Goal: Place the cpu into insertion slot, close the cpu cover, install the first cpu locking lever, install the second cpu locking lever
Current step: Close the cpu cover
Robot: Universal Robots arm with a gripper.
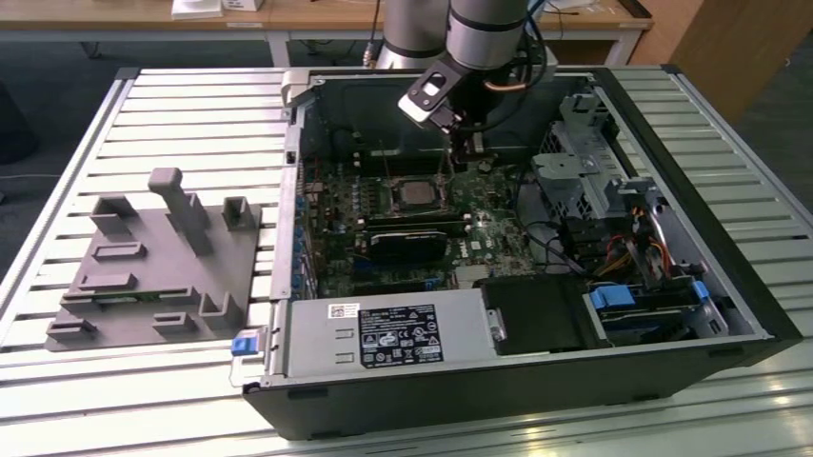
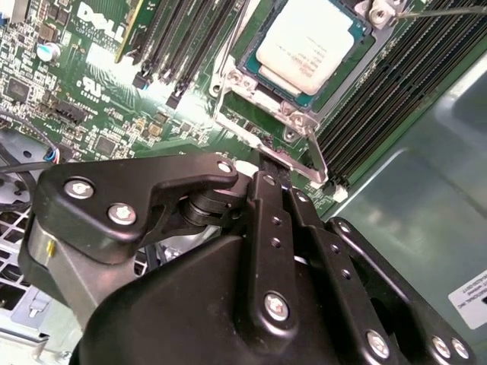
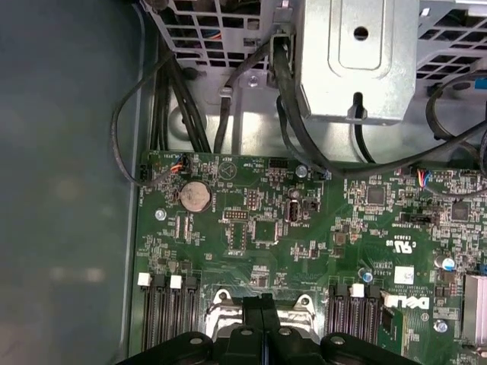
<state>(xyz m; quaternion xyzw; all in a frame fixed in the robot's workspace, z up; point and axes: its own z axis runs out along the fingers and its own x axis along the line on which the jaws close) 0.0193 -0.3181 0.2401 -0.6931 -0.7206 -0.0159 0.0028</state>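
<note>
Slatted metal table (image 1: 190, 124), open computer case (image 1: 711, 238) lying flat on it, grey fixture block (image 1: 152, 257) beside it at the exterior view's left. My gripper (image 2: 268, 161) is down inside the case, over the green motherboard (image 3: 259, 228). Fingers (image 3: 252, 306) are pressed together, just a thin seam between them in the first wrist view, nothing visibly clamped. Tips sit at the edge of the cpu cover (image 2: 262, 103), touching or just above, can't tell. The cover's silvery frame stands raised at one side of the chip, not closed yet. The cpu (image 2: 308, 42) lies flat in the insertion slot (image 2: 253, 59), pale face up. Long black memory slots (image 2: 190, 38) flank the socket on both sides. Further out: coin cell (image 3: 194, 196), black cables (image 3: 163, 99), metal drive cage (image 3: 358, 61)
</note>
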